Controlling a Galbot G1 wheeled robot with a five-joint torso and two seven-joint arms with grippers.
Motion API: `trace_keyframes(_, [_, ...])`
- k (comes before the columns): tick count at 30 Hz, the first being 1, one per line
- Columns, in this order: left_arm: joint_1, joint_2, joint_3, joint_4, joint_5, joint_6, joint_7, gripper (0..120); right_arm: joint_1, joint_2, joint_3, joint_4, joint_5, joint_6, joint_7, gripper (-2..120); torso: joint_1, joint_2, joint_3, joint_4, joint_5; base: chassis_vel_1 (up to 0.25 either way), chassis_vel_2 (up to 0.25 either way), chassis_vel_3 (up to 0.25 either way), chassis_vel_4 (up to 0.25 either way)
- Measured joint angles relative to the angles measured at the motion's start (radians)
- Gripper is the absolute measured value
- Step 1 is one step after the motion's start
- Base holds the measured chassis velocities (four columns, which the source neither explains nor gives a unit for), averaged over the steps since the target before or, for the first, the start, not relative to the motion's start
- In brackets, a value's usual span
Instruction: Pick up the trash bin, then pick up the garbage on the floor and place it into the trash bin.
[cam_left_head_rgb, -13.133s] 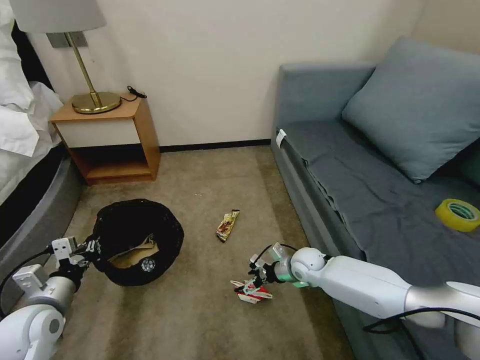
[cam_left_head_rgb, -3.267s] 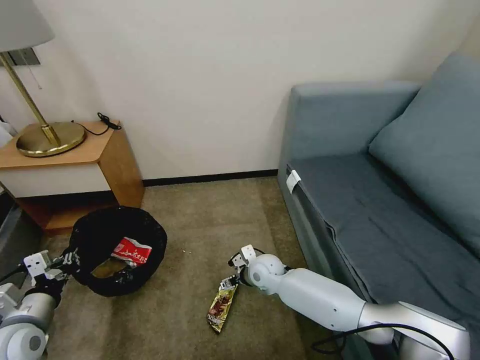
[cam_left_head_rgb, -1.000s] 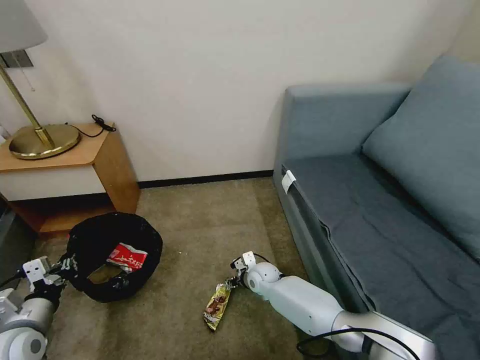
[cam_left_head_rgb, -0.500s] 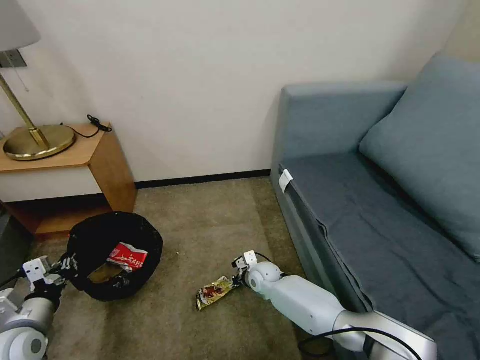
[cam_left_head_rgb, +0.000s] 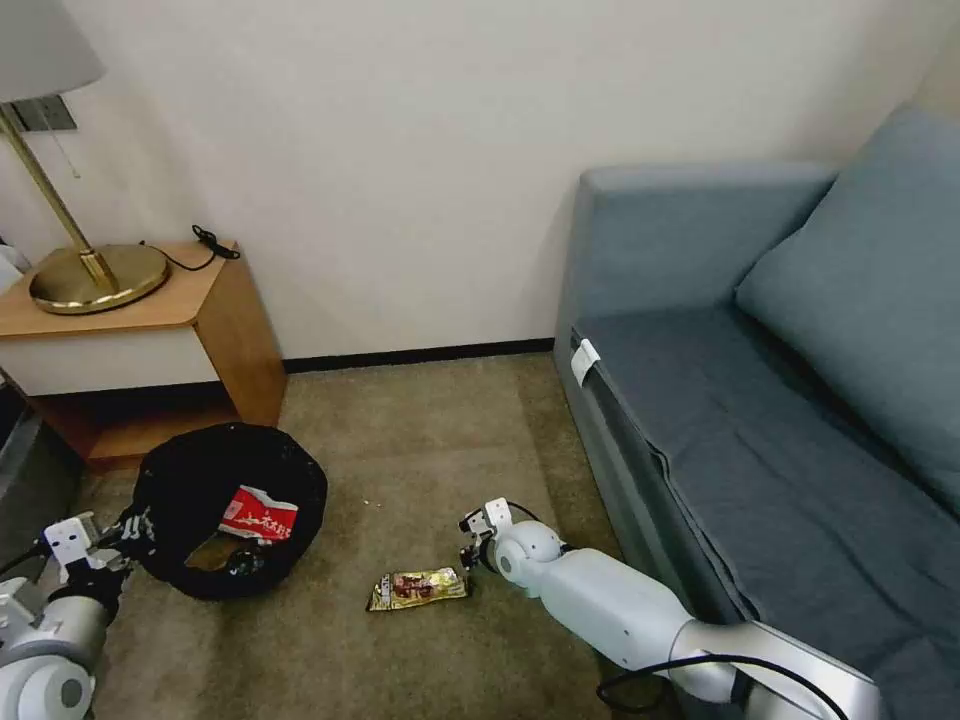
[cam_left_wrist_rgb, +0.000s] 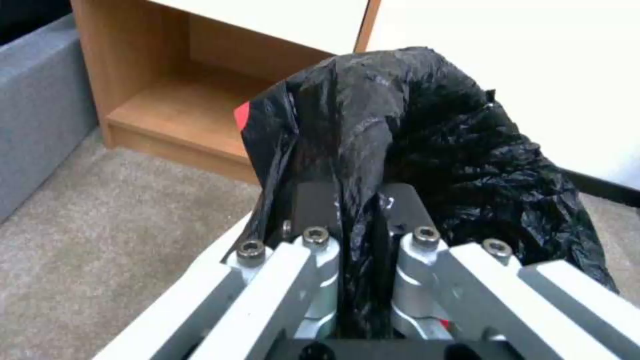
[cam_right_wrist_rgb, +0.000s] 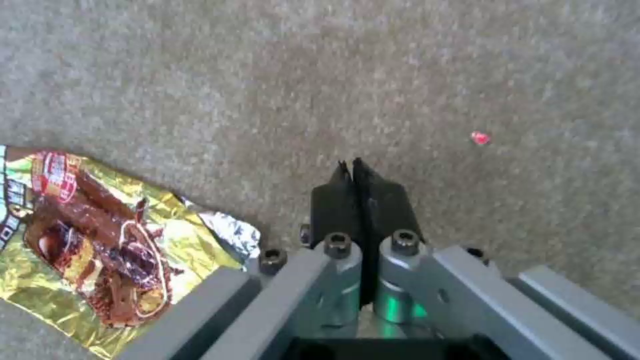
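The trash bin (cam_left_head_rgb: 190, 475), lined with a crinkly black bag (cam_left_wrist_rgb: 427, 130), hangs tilted above the carpet at the left. My left gripper (cam_left_head_rgb: 132, 528) is shut on its rim, the bag pinched between the fingers (cam_left_wrist_rgb: 313, 200). A red-and-white carton (cam_left_head_rgb: 258, 515) lies inside the bin. The gold-brown snack wrapper (cam_left_head_rgb: 418, 588) lies flat on the carpet. My right gripper (cam_left_head_rgb: 467, 553) hovers low at its right end. In the right wrist view this gripper (cam_right_wrist_rgb: 353, 175) is shut with nothing between the fingers, and the wrapper (cam_right_wrist_rgb: 100, 240) lies just beside it.
A wooden nightstand (cam_left_head_rgb: 230, 330) with a brass lamp (cam_left_head_rgb: 95, 275) stands behind the bin. A grey-blue sofa (cam_left_head_rgb: 720, 420) runs along the right side. Open carpet lies between bin and sofa. A tiny red speck (cam_right_wrist_rgb: 479, 138) is on the carpet.
The wrapper has swung from lying lengthwise at my right gripper to lying flat and crosswise on the carpet, free of the fingers. The head camera shifted slightly. The left gripper still holds the bin.
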Motion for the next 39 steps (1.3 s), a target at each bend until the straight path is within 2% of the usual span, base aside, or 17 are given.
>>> trace_keyframes(4, [-0.003, 0.003, 0.004, 0.0, 0.0, 0.0, 0.0, 5, 0.008, -0.017, -0.015, 0.028, -0.013, 0.004, -0.003, 0, 0.0, 0.0, 0.0, -0.0002, -0.0001, 0.0, 0.0, 0.0, 0.0])
trace_keyframes(8, [-0.004, 0.008, 0.006, 0.001, 0.0, 0.0, 0.001, 5, 0.034, -0.051, -0.064, 0.07, -0.092, 0.04, -0.069, 0, 0.0, 0.0, 0.0, -0.0003, -0.0001, 0.0, 0.0, 0.0, 0.0])
trace_keyframes(10, [-0.005, 0.012, 0.008, 0.004, 0.0, 0.0, 0.001, 5, 0.074, -0.091, -0.128, 0.111, -0.2, 0.083, -0.149, 0, 0.0, 0.0, 0.0, -0.0002, -0.0002, 0.0, 0.0, 0.0, 0.0])
trace_keyframes(12, [-0.006, 0.014, 0.009, 0.007, 0.0, 0.0, 0.004, 5, 0.114, -0.119, -0.176, 0.136, -0.283, 0.111, -0.205, 8, 0.0, 0.0, 0.0, -0.0002, -0.0001, 0.0, 0.0, 0.0, 0.0])
trace_keyframes(14, [-0.007, 0.015, 0.009, 0.008, 0.0, 0.0, 0.005, 5, 0.123, -0.126, -0.185, 0.142, -0.296, 0.114, -0.217, 10, 0.0, 0.0, 0.0, -0.0002, -0.0001, 0.0, 0.0, 0.0, 0.0])
trace_keyframes(15, [-0.008, 0.016, 0.01, 0.011, 0.0, -0.002, 0.006, 5, 0.166, -0.157, -0.23, 0.168, -0.339, 0.125, -0.263, 18, 0.0, 0.0, 0.0, -0.0002, -0.0001, 0.0, 0.0, 0.0, 0.0])
trace_keyframes(17, [-0.008, 0.017, 0.01, 0.012, 0.0, -0.002, 0.006, 5, 0.186, -0.174, -0.253, 0.18, -0.36, 0.132, -0.286, 22, 0.0, 0.0, 0.0, -0.0001, -0.0001, 0.0, 0.0, 0.0, 0.0])
trace_keyframes(19, [-0.009, 0.018, 0.01, 0.015, 0.001, -0.004, 0.007, 5, 0.247, -0.236, -0.332, 0.214, -0.421, 0.168, -0.361, 32, 0.0, 0.0, 0.0, -0.0002, -0.0002, 0.0, 0.0, 0.0, 0.0])
trace_keyframes(20, [-0.009, 0.018, 0.01, 0.015, 0.001, -0.004, 0.007, 5, 0.247, -0.236, -0.332, 0.214, -0.421, 0.168, -0.361, 32, 0.0, 0.0, 0.0, -0.0002, -0.0002, 0.0, 0.0, 0.0, 0.0])
trace_keyframes(24, [-0.008, 0.016, 0.011, 0.02, 0.003, -0.008, 0.008, 5, 0.302, -0.313, -0.441, 0.293, -0.47, 0.215, -0.416, 51, 0.0, 0.0, 0.0, -0.0006, -0.0002, 0.0, 0.0, 0.0, 0.0])
trace_keyframes(28, [-0.007, 0.014, 0.012, 0.02, 0.004, -0.009, 0.009, 5, 0.305, -0.324, -0.463, 0.317, -0.475, 0.224, -0.415, 59, 0.0, 0.0, 0.0, -0.0005, -0.0002, 0.0, 0.0, 0.0, 0.0])
trace_keyframes(32, [-0.006, 0.008, 0.014, 0.021, 0.01, -0.013, 0.009, 5, 0.321, -0.325, -0.51, 0.361, -0.481, 0.25, -0.42, 82, 0.0, 0.0, 0.0, -0.0003, -0.0001, 0.0, 0.0, 0.0, 0.0])
trace_keyframes(39, [-0.004, 0.003, 0.016, 0.021, 0.016, -0.018, 0.011, 5, 0.371, -0.31, -0.591, 0.386, -0.504, 0.278, -0.449, 99, 0.0, 0.0, 0.0, -0.0001, -0.0003, 0.0, 0.0, 0.0, 0.0])
